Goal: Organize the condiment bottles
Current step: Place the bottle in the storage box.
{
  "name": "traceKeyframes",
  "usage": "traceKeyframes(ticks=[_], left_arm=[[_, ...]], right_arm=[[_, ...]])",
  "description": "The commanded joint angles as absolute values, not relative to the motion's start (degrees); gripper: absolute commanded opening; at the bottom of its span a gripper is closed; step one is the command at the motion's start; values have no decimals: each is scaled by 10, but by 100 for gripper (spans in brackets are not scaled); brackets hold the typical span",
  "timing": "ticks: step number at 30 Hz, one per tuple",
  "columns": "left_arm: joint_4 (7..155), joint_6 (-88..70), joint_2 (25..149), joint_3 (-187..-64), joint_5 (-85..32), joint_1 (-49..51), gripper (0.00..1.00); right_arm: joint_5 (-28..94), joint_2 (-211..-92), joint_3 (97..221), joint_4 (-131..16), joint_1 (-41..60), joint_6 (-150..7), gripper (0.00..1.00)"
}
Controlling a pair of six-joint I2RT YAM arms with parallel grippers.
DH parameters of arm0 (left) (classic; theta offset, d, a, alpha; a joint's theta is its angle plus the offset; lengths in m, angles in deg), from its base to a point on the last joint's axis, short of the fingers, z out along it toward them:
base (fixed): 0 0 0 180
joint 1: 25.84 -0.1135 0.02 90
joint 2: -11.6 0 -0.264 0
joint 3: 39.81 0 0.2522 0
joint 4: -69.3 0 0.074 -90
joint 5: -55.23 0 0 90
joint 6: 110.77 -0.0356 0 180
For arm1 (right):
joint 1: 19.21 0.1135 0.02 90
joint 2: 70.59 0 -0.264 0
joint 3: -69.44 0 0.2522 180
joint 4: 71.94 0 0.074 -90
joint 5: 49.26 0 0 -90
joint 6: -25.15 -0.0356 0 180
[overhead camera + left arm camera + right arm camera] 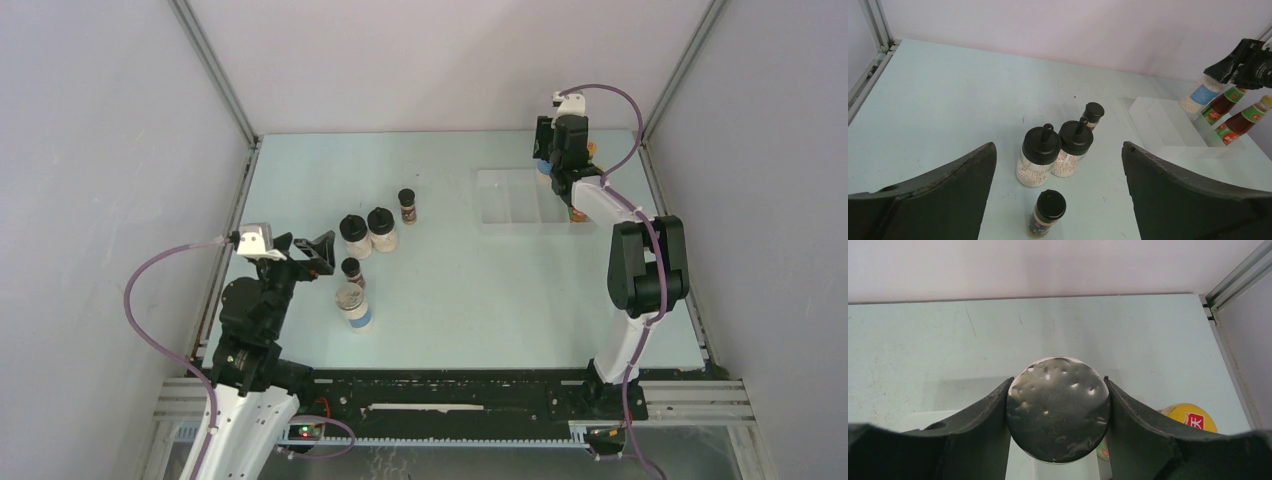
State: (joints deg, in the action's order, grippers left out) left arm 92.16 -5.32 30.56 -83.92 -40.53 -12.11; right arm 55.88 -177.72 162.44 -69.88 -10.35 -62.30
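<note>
My right gripper (553, 165) is shut on a grey-lidded blue-labelled jar (1202, 93), its lid (1058, 407) filling the gap between the fingers, at the far right end of the clear tray (505, 200). Two slim red sauce bottles (1220, 104) (1244, 120) with yellow caps (1190, 417) stand just beside it. My left gripper (315, 255) is open and holds nothing. Ahead of it stand two black-lidded pale jars (1039, 155) (1075, 146) and two tiny dark jars (1047, 212) (1092, 114). Another grey-lidded jar (354, 305) stands right of the left gripper.
The clear tray (1168, 125) has several compartments. Metal frame rails (225, 90) and grey walls close in the table on the left, back and right. The right arm's elbow (645, 265) hangs over the right side.
</note>
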Motion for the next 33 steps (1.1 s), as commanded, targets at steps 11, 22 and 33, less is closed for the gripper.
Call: traceKeyframes(ticks=[11, 22, 33], left_arm=[[906, -62, 309, -835, -396, -120, 100], [906, -62, 304, -834, -394, -120, 100], [907, -59, 298, -834, -391, -120, 100]], right_arm=[[557, -1787, 1633, -738, -101, -645, 0], [566, -1780, 1624, -733, -97, -646, 0], [569, -1757, 1595, -730, -93, -646, 0]])
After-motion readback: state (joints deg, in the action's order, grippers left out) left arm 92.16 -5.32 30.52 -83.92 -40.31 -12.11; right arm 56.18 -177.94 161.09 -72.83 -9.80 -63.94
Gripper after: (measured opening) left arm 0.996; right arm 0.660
